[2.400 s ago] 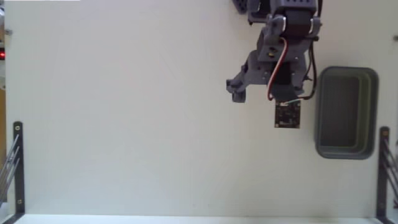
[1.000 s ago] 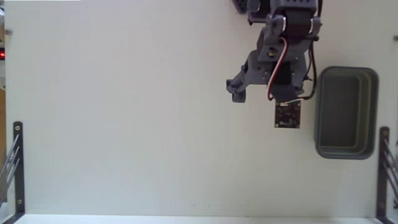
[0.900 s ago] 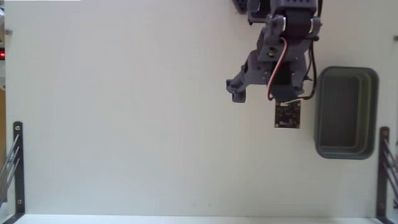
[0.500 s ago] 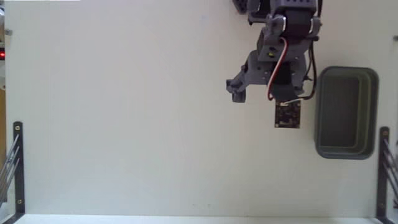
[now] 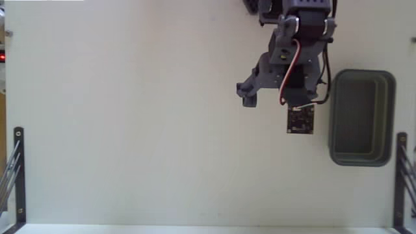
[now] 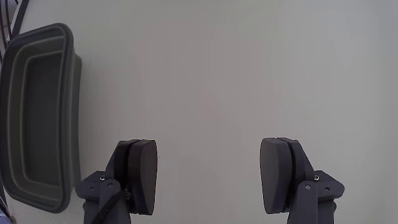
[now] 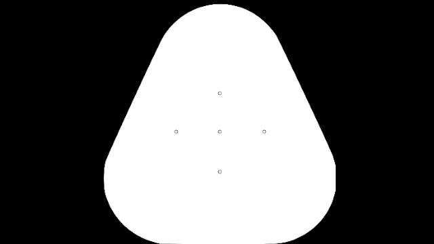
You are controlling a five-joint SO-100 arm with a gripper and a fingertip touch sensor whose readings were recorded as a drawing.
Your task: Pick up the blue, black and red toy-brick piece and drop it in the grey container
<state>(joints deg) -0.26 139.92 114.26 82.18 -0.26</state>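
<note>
Grey moulded plastic forms the container (image 5: 361, 117), a rounded-rectangular tub with a thick, smooth rim and a darker recessed floor; in the fixed view it sits at the right side of the white table (image 5: 130, 130), long axis running up and down the picture, and nothing can be seen inside it. In the wrist view the same container (image 6: 38, 112) lies along the left edge, its inside bare and matte as well.

Matte grey printed parts make up the arm (image 5: 296, 45), which reaches down from the top edge of the fixed view, with red and white wires looping along it. A small dark square circuit board (image 5: 300, 119) with white wires hangs at its lower end, just beside the container's left wall.

The gripper (image 6: 208, 175) shows plainly in the wrist view: two flat, rounded dark-grey fingers (image 6: 142, 176) stand well apart with only the bare, pale table between them, gripping nothing.

The toy-brick piece cannot be found in either view.

Black metal brackets (image 5: 18, 170) stand at the lower left and lower right edges of the table in the fixed view.
</note>
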